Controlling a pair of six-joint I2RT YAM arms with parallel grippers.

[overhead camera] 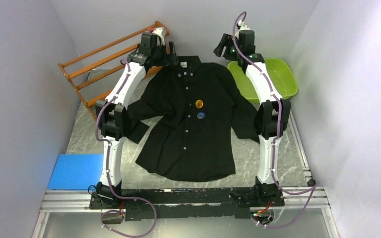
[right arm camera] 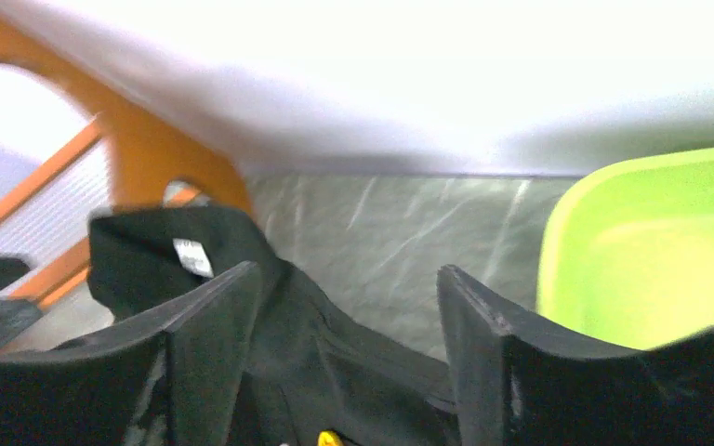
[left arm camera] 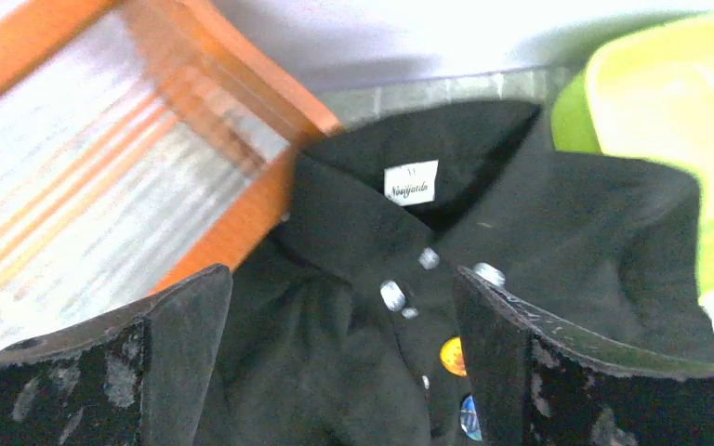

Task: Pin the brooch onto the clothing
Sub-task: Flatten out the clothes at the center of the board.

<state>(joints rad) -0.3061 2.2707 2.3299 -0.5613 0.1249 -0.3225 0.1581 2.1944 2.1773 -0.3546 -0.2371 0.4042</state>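
Observation:
The clothing, a black shirt (overhead camera: 193, 134), lies flat with its front up and its collar at the far side. On its front, beside the button line, sit an orange round brooch (overhead camera: 199, 103) and a blue one (overhead camera: 201, 115). My left gripper (overhead camera: 172, 55) hovers at the collar's left side. In the left wrist view it (left arm camera: 339, 279) stands wide open over the collar, with the white neck label (left arm camera: 411, 182) and the orange brooch (left arm camera: 453, 355) in sight. My right gripper (overhead camera: 222, 48) is raised beyond the right shoulder. In the right wrist view it (right arm camera: 349, 274) is open and holds nothing.
A wooden rack (overhead camera: 104, 64) leans at the back left, close to the left gripper. A green basin (overhead camera: 273, 74) stands at the back right, beside the right arm. A blue pad (overhead camera: 77, 171) lies at the near left. Grey walls close in on three sides.

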